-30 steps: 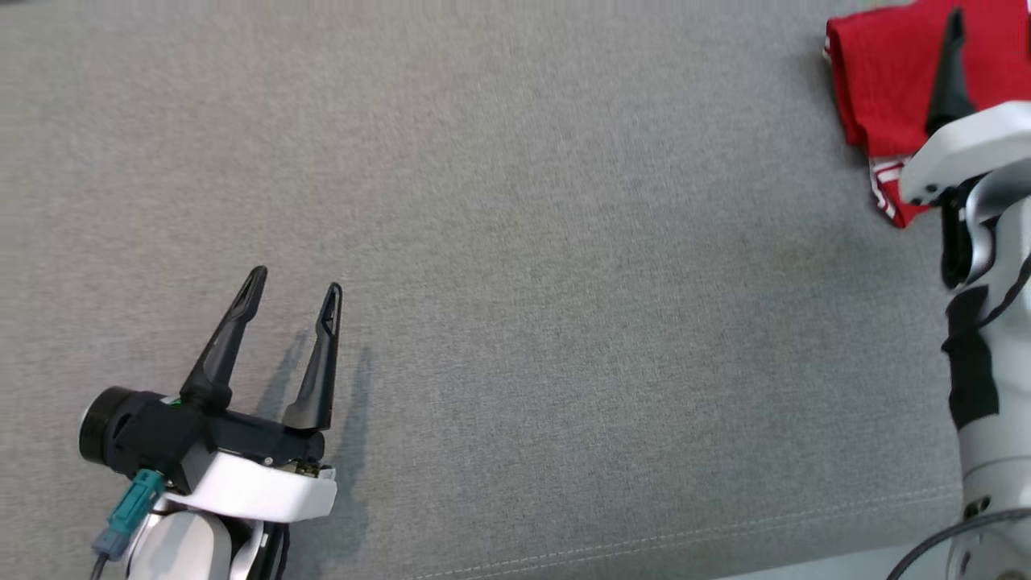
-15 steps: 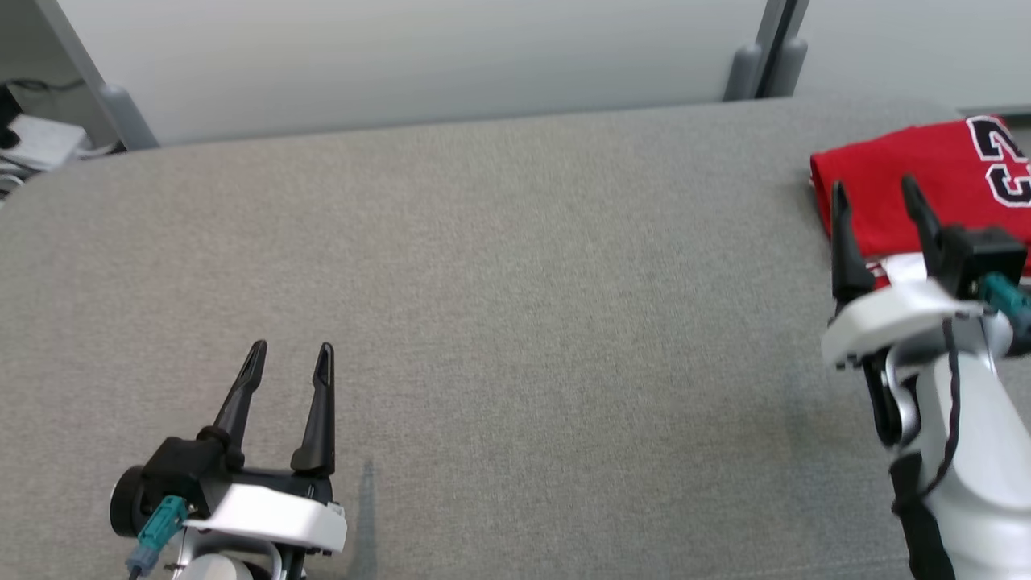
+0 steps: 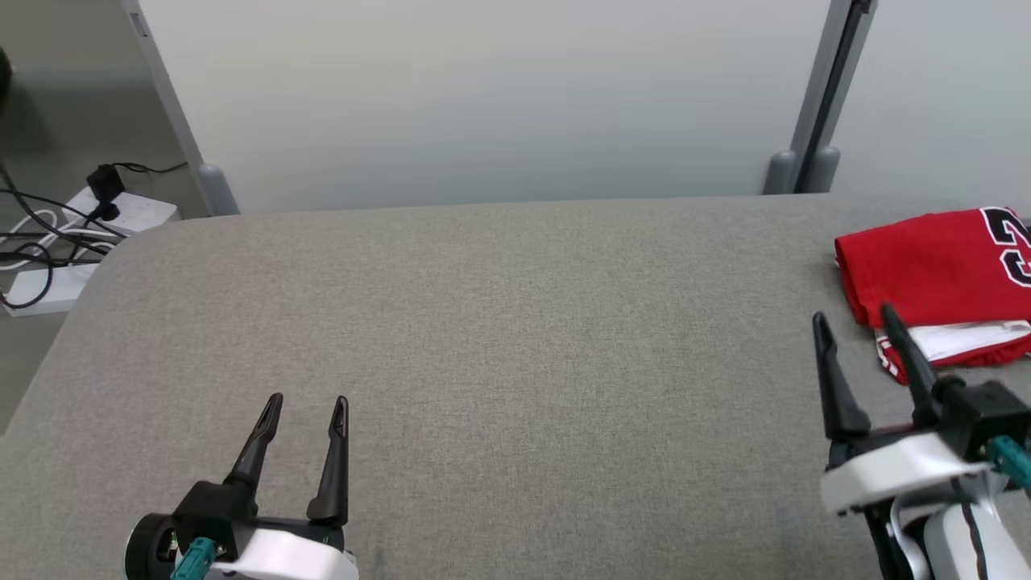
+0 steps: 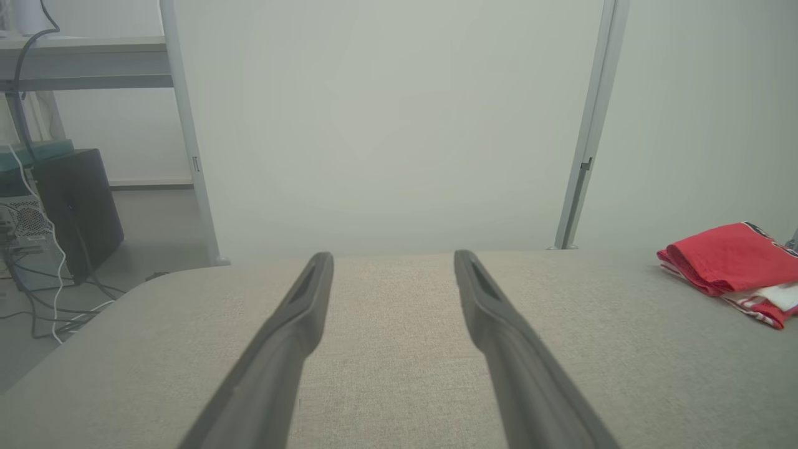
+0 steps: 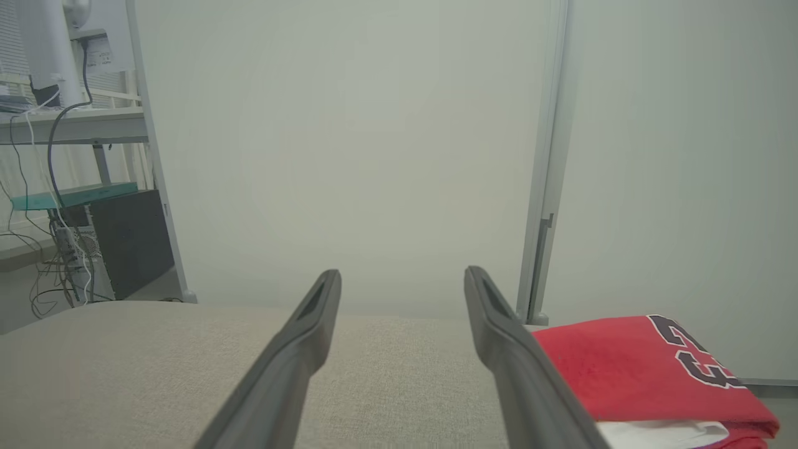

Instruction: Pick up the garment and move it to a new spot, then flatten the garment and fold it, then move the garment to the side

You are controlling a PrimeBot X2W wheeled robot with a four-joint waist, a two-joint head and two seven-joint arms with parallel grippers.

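A pale wall panel (image 3: 483, 97) stands behind the work, split by an upright grey post (image 3: 813, 105) toward the right. In front of it a wide table (image 3: 515, 338) covered in grey woven cloth takes up most of the head view, with a rounded corner at the far left.

The garment (image 3: 926, 266) lies on the far right part of the table, near the back edge, and runs off the right side of the head view. It is red and folded into a flat stack. Black numerals edged in white show on top, and a white layer and striped trim show along its near edge.

The right gripper (image 3: 852, 312) is at the lower right, just in front of the garment's near left corner. Its two dark fingers are spread wide with nothing between them. In the head view the outer fingertip overlaps the garment's near edge; it does not touch the fabric.

The left gripper (image 3: 308, 399) is at the lower left over bare cloth, well apart from the garment. Its fingers are also spread and empty, pointing toward the wall.

Beyond the table's left corner, a white power strip (image 3: 129, 211) lies on the floor with black cables (image 3: 32, 234) looping beside it.
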